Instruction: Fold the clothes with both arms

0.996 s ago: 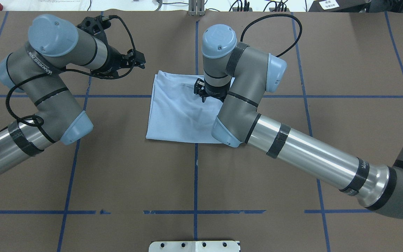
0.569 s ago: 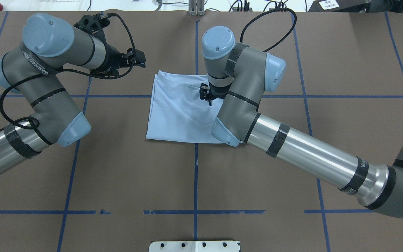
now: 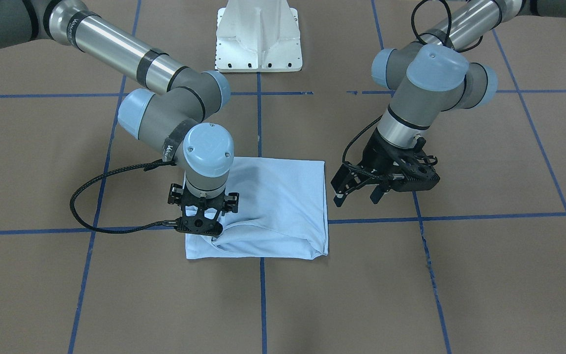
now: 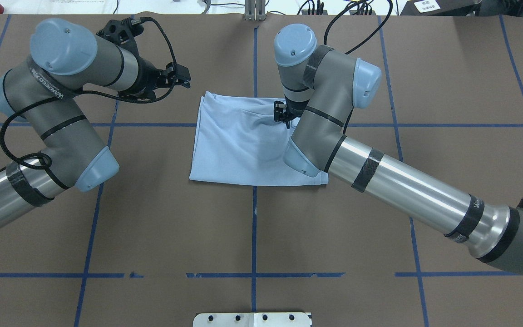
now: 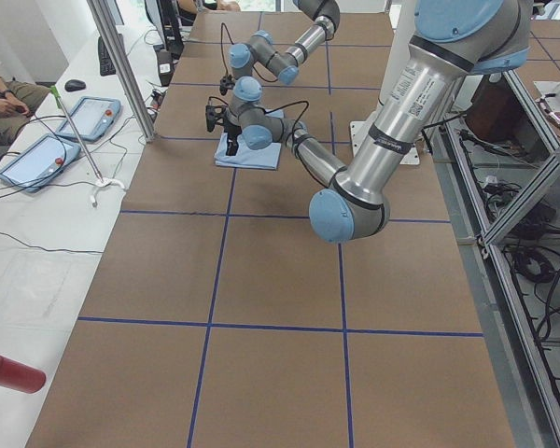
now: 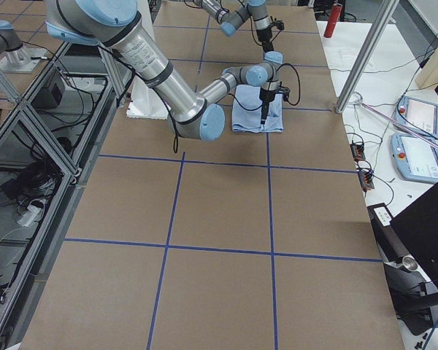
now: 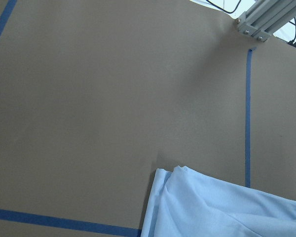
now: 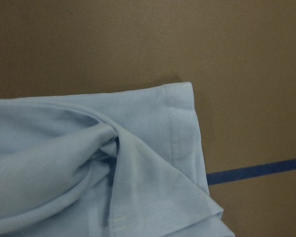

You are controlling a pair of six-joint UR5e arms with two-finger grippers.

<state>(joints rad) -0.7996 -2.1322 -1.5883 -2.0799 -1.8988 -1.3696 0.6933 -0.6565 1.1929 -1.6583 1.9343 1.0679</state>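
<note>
— Well, left gripper (image 4: pixel 183 78)?
— Fingers spread, empty, at ten o'clock from the T-shirt (image 4: pixel 234 145) (light blue, folded, creased, mid-table).
— Right gripper (image 4: pixel 283 119)?
— Open above its one-o'clock edge. White lettering (image 4: pixel 51 86) on the left arm (image 4: pixel 64 116): unreadable.

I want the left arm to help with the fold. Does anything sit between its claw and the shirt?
Nothing visible does. The left claw hangs open beside the shirt, apart from its edge, with only bare table between them. The right claw is at the shirt's opposite side.
</note>
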